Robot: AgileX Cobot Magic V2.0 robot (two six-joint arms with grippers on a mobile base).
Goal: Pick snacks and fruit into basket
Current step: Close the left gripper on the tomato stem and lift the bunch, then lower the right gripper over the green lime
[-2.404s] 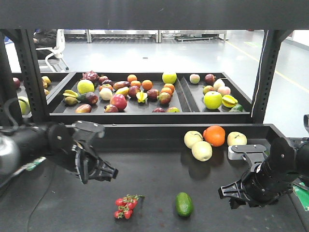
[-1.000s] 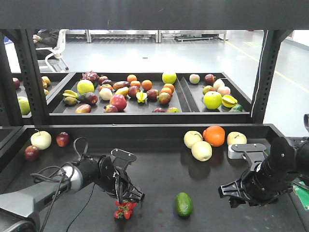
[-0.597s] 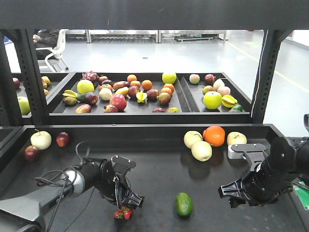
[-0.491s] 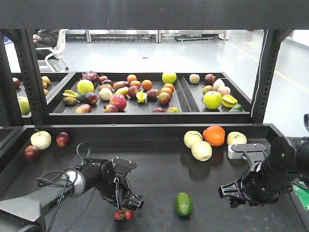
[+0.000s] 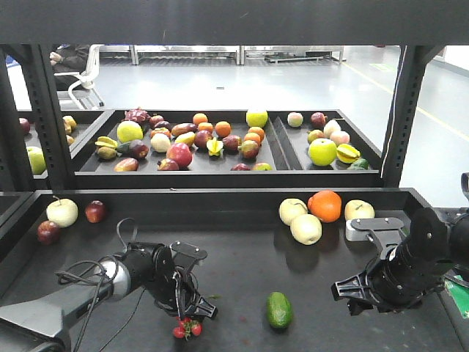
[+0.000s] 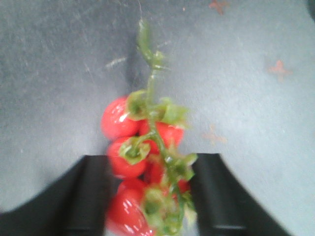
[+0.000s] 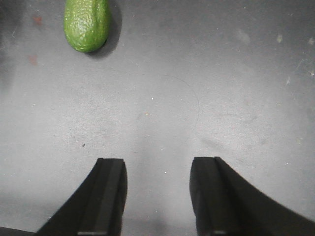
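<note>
On the lower black shelf deck (image 5: 242,257), toward its front edge, lies the dark green oval fruit with pebbly skin (image 5: 279,309), on its own and touching nothing. It sits between the two arms, nearer the front than either gripper.

Left gripper (image 5: 192,314): lowered onto a small cluster of red cherry tomatoes on a green vine (image 5: 187,328), just left of the green fruit. The left wrist view shows the gripper (image 6: 150,196) with its black fingers (image 6: 83,196) set either side of the cluster (image 6: 123,123). The lower tomatoes fill the gap between them, and the vine stem runs up and away from the jaws. That view is blurred; I cannot tell whether the pads press on the tomatoes or merely flank them.

Right gripper (image 5: 344,293): low over the deck to the right of the green fruit and apart from it. The right wrist view shows this gripper (image 7: 157,196) with jaws spread and only bare deck between them. The green fruit (image 7: 87,24) lies ahead, at the upper left of that view, well clear of the fingertips.

Other items noted on the same deck:
- A round orange (image 5: 325,206) with three pale yellow-green apples (image 5: 306,228) grouped at the back right.
- A pale apple (image 5: 61,212) with two dark red apples (image 5: 94,211) at the back left.

Behind and above, a black two-section tray (image 5: 282,147) carries mixed fruit.
</note>
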